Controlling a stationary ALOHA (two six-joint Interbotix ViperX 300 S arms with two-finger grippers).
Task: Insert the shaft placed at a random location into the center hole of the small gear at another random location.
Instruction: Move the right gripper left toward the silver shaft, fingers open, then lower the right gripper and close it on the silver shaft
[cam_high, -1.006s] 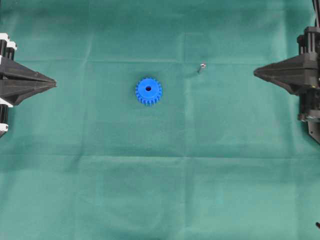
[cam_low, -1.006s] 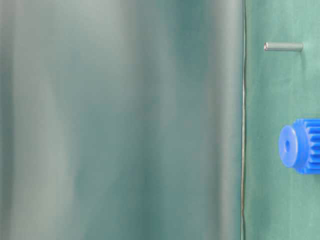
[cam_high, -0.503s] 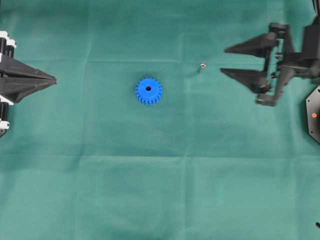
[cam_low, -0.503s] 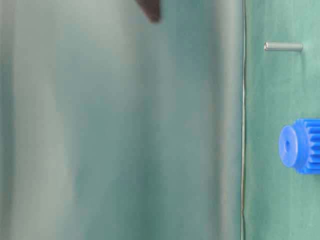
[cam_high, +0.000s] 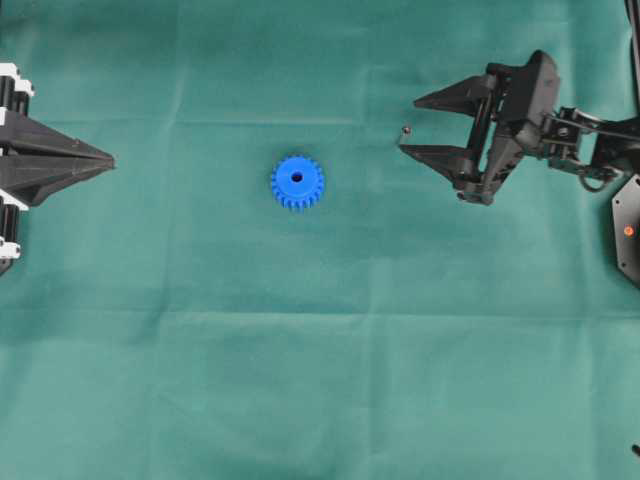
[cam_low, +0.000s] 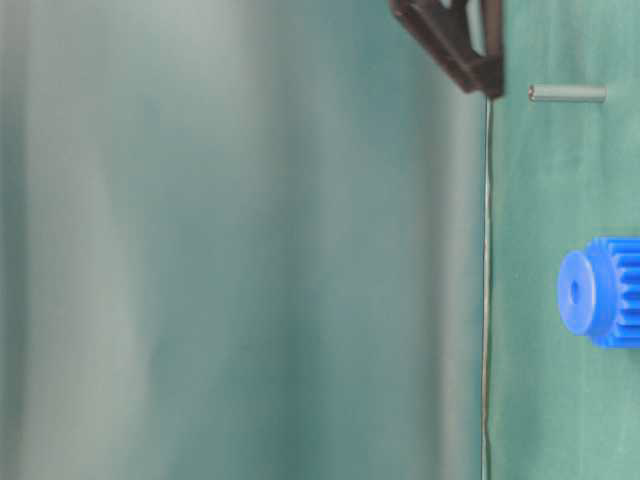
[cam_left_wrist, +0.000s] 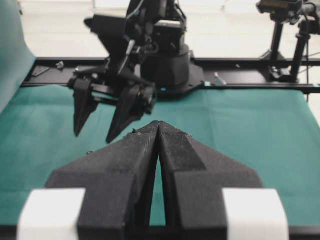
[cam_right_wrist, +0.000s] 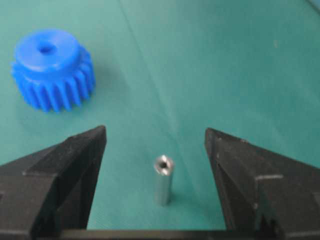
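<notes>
Now my right gripper (cam_high: 407, 127), parked shut at the right edge a second ago, has swung in over the cloth with its jaws spread wide and empty. From its wrist camera I see the shaft (cam_right_wrist: 163, 179) standing upright between the two fingers, touching neither. Overhead, the shaft (cam_high: 405, 129) sits at about two o'clock from the small gear (cam_high: 297, 182), well apart from it, and the center hole (cam_high: 296, 177) faces up, unobstructed. My left gripper (cam_left_wrist: 158, 131) rests closed and holding nothing at the left edge. I judge the reach done and the pinch next; a careless close could topple the pin.
</notes>
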